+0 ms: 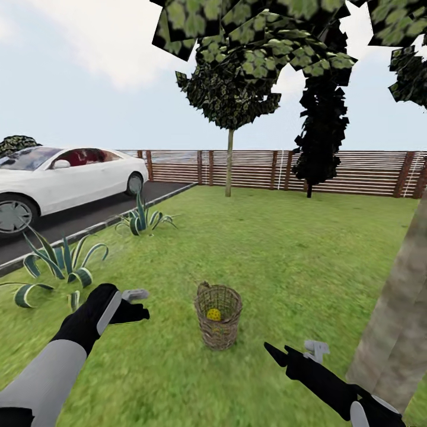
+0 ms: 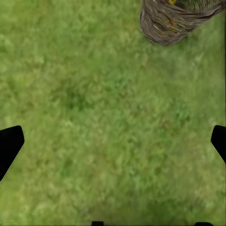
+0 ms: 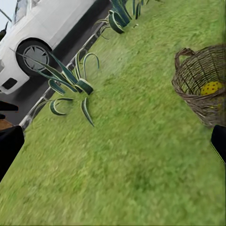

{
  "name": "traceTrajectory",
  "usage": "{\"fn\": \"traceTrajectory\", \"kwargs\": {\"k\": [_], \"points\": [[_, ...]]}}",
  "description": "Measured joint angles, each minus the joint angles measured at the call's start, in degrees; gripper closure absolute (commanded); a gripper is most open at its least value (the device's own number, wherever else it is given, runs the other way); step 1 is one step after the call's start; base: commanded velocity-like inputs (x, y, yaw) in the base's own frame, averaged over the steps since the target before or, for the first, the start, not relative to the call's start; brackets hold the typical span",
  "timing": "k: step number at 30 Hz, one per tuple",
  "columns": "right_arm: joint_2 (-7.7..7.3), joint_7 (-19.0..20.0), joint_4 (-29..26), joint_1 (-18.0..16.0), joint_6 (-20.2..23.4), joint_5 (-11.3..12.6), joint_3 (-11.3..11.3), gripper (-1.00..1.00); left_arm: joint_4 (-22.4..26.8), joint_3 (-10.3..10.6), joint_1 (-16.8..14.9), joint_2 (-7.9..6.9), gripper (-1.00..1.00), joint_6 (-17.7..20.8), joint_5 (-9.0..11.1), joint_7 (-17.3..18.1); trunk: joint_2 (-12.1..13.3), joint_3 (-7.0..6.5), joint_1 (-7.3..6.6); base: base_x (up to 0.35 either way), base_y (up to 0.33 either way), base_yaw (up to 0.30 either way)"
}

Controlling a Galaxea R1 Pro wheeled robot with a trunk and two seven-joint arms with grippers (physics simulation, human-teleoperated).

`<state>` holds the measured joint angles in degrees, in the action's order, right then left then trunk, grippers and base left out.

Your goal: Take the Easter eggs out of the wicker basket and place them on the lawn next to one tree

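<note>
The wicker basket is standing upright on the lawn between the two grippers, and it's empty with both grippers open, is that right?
Not quite: the wicker basket is not empty. The head view shows a yellow ball inside it, and the right wrist view shows it too. The rest holds: the basket stands upright on the lawn between the left gripper and the right gripper, both open.

We log bright, even daylight with no glare. No clear cast shadows on the lawn (image 1: 284, 249); light direction undeterminable. Grass texture smears soft in both wrist views. The narrow tree (image 1: 323, 130) at 1 o'clock renders almost black.
</note>
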<state>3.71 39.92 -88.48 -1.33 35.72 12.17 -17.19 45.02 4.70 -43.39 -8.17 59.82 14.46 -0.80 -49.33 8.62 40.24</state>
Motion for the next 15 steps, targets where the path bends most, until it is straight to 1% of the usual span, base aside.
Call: {"fn": "traceTrajectory", "kwargs": {"k": [9, 11, 15], "points": [[0.00, 0.02, 0.00, 0.00, 0.00, 0.03, 0.00, -1.00, 0.00, 0.02, -0.02, 0.00, -1.00, 0.00, 0.00, 0.00, 0.00, -0.23, 0.00, 0.284, 0.215, -0.282], [0.00, 0.05, 0.00, 0.00, -0.04, 0.06, 0.00, -1.00, 0.01, 0.01, -0.02, 0.00, -1.00, 0.01, 0.00, 0.00, 0.00, -0.27, 0.00, 0.284, 0.215, -0.186], [0.00, 0.10, 0.01, -0.01, -0.19, 0.07, 0.01, -1.00, 0.02, 0.05, 0.01, -0.01, -1.00, 0.02, 0.00, 0.00, 0.00, -0.30, 0.00, 0.284, 0.215, -0.070]]}}
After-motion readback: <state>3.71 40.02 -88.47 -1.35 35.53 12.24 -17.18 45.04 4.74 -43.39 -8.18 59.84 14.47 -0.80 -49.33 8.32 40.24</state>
